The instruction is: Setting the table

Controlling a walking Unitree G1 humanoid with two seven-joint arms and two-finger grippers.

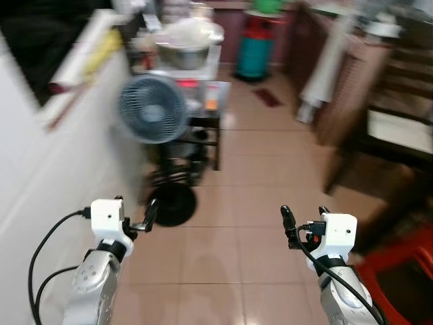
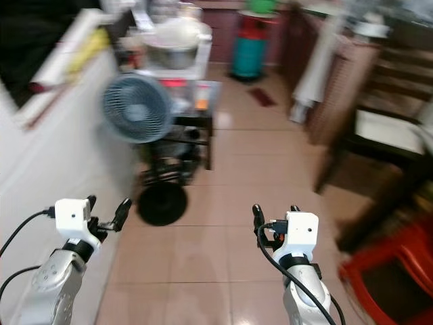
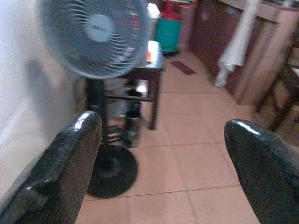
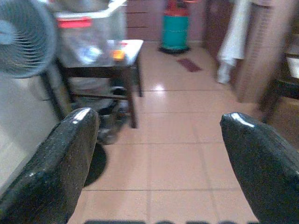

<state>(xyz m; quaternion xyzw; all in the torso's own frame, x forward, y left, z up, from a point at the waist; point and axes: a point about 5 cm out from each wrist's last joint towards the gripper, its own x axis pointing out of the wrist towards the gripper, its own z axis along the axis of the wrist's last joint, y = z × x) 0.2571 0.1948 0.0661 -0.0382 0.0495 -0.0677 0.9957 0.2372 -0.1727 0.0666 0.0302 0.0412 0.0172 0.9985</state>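
Both arms are held up in front of me over a tiled floor [image 1: 250, 203]. My left gripper [image 1: 137, 204] is open with nothing between its fingers [image 3: 70, 158]. My right gripper [image 1: 304, 212] is also open and empty, its fingers [image 4: 252, 154] spread wide. Far ahead, a metal bowl [image 1: 184, 51] with something white in it sits on a clear box on a small dark table [image 1: 210, 122]. The picture is blurred.
A standing fan [image 1: 153, 108] with a round black base [image 1: 170, 204] is close ahead on the left, beside a white wall [image 1: 40, 176]. A green gas cylinder [image 1: 256, 54] stands at the back. Dark wooden furniture [image 1: 392, 128] and a red stool [image 1: 399, 271] are on the right.
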